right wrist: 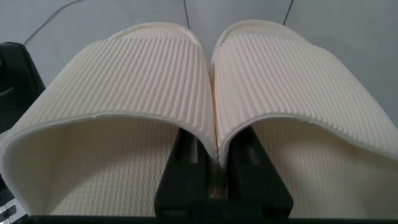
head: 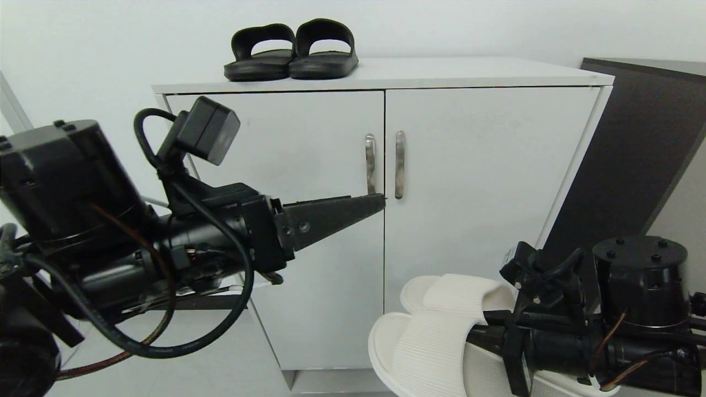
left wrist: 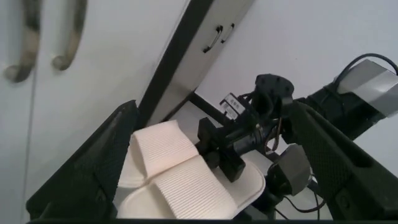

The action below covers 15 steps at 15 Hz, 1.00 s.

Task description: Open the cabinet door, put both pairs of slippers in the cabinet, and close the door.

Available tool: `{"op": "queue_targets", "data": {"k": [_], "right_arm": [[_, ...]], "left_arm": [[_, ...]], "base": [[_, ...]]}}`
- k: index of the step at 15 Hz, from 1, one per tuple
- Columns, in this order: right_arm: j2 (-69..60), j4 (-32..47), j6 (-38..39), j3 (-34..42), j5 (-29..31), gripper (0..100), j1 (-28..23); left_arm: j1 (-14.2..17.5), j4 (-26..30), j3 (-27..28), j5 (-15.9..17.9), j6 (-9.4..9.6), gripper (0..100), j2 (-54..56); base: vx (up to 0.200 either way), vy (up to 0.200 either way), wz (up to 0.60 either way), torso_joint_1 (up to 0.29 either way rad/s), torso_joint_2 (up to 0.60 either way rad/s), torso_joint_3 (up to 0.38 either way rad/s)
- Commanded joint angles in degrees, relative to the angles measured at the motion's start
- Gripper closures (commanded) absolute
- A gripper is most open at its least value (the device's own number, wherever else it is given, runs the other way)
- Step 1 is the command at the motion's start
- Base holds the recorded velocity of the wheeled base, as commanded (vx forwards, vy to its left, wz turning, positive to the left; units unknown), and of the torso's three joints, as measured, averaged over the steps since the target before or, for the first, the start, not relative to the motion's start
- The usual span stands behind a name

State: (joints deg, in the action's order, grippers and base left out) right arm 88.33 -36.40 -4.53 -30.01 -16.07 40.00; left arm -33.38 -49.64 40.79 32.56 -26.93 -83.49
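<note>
A plain white wall (head: 83, 44) runs across the far side, evenly and softly lit. At the right stands a dark grey flat-sided panel (head: 634, 165), its top surface a paler grey.

plain black slippers (head: 291, 52), a white cabinet (head: 474, 74) with silver handles (head: 399, 164), and cream ribbed slippers (head: 441, 336).

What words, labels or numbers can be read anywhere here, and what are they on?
None can be read.
Small white sticker on the right arm: dark print, too small to read.
White two-door cabinet, black rubber slippers, cream ribbed slippers: no writing visible.
</note>
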Motion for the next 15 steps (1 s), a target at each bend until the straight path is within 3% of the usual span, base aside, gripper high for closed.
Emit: {"op": "queue_targets", "data": {"k": [1, 6, 7, 9, 10, 15], "right_arm": [[0.2, -0.1, 0.0, 0.4, 0.0, 100, 0.1], [0.3, -0.1, -0.1, 0.5, 0.0, 100, 0.1], [0.5, -0.1, -0.1, 0.5, 0.1, 100, 0.2], [0.6, -0.1, -0.1, 0.5, 0.0, 100, 0.2], [0.6, -0.1, -0.1, 0.5, 0.1, 100, 0.2], [0.9, -0.1, -0.2, 0.5, 0.1, 100, 0.3]], "left_arm": [[-2.7, 0.9, 4.0, -0.1, -0.32, 0, -4.7], [-3.4, 12.4, 17.8, -0.4, -0.14, 0, -9.7], [-4.2, 16.2, 21.7, -3.9, -0.05, 0, -10.5], [-5.7, 21.7, 27.4, -10.7, 2.23, 0, -12.3], [-6.3, 22.6, 28.5, -11.5, 3.11, 0, -12.6], [-7.6, 23.7, 28.6, -17.0, 3.73, 0, -12.0]], "base": [[0.0, 0.0, 0.0, 0.0, 0.0, 0.0], [0.0, 0.0, 0.0, 0.0, 0.0, 0.0], [0.0, 0.0, 0.0, 0.0, 0.0, 0.0], [0.0, 0.0, 0.0, 0.0, 0.0, 0.0], [0.0, 0.0, 0.0, 0.0, 0.0, 0.0], [0.0, 0.0, 0.0, 0.0, 0.0, 0.0]]}}
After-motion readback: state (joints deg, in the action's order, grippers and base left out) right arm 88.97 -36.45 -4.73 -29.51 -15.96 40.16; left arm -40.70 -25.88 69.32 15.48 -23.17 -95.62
